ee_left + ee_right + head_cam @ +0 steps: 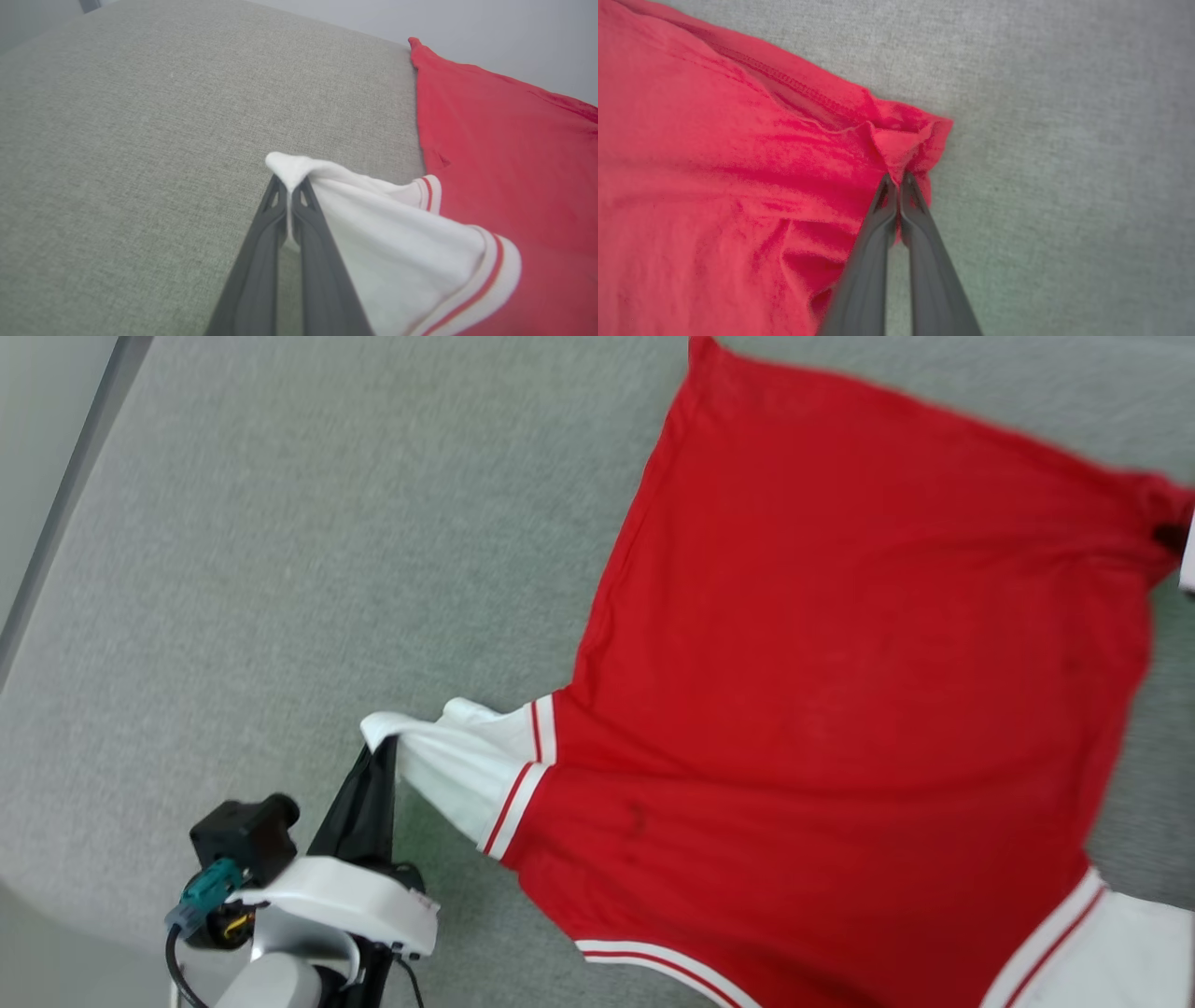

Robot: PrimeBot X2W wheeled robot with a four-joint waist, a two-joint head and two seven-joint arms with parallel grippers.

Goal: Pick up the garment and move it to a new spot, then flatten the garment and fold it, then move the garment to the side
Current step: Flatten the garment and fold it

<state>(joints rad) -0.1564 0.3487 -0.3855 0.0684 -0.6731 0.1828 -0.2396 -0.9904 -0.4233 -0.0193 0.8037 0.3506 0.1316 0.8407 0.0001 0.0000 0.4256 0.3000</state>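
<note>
Head view. I see the garment [840, 663] spread plain red side up across the right half of the grey fabric-covered counter [280, 569]. Its hem faces the far side and its striped trim band [644, 959] lies toward the robot. The left hand [383, 747] rises from the lower left of the view. Its two dark fingers are pressed together on the tip of the white sleeve [467, 775], which is pulled out leftward from the red body into a point. A second white sleeve [1120, 952] lies at the lower right corner of the frame. The far right corner of the red cloth [1158, 509] is bunched at the frame edge.

Left wrist view. The fingers [261, 242] meet with only a sliver of gap, and white sleeve fabric is caught between their tips. The sleeve drapes away to the right of the hand, and the red body lies beyond it.

Right wrist view. The right hand [899, 179] is closed narrow on a gathered red corner of the hem. The garment fans out to the left of the fingers, with bare counter to their right.
</note>
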